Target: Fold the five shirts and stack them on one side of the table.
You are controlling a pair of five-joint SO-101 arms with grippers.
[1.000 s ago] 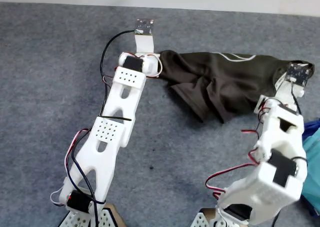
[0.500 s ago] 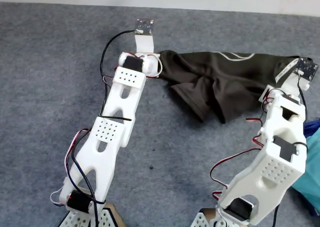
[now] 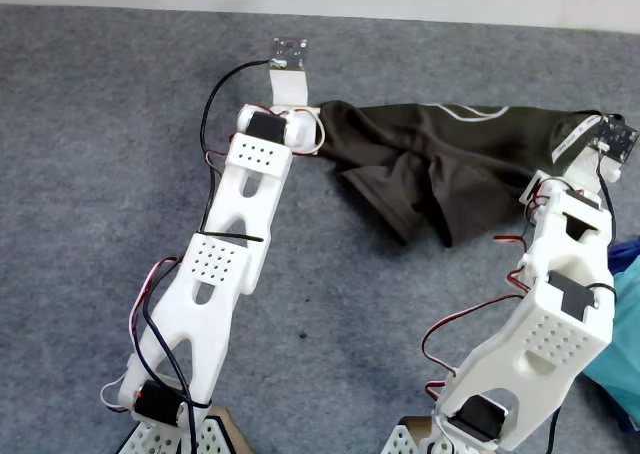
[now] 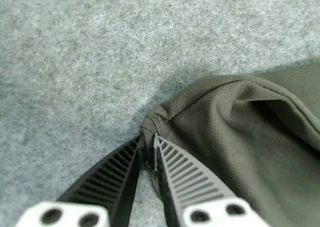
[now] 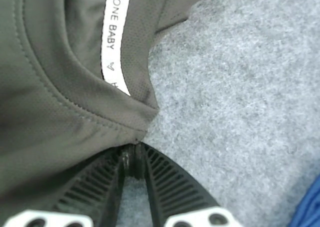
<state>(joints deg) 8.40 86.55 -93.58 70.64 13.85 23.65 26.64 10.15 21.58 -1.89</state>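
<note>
Bunching midway, dark olive shirt [image 3: 460,154], white label [image 5: 116,37]

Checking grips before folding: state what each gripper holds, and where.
Both hold the dark shirt: left gripper pinches a seamed corner, right gripper the neckline edge.

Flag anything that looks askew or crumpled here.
The dark shirt, pinched at opposite ends by the left gripper and right gripper, is not flat: its middle is bunched into a rumpled fold that juts toward the arm bases. Nothing looks damaged.
</note>
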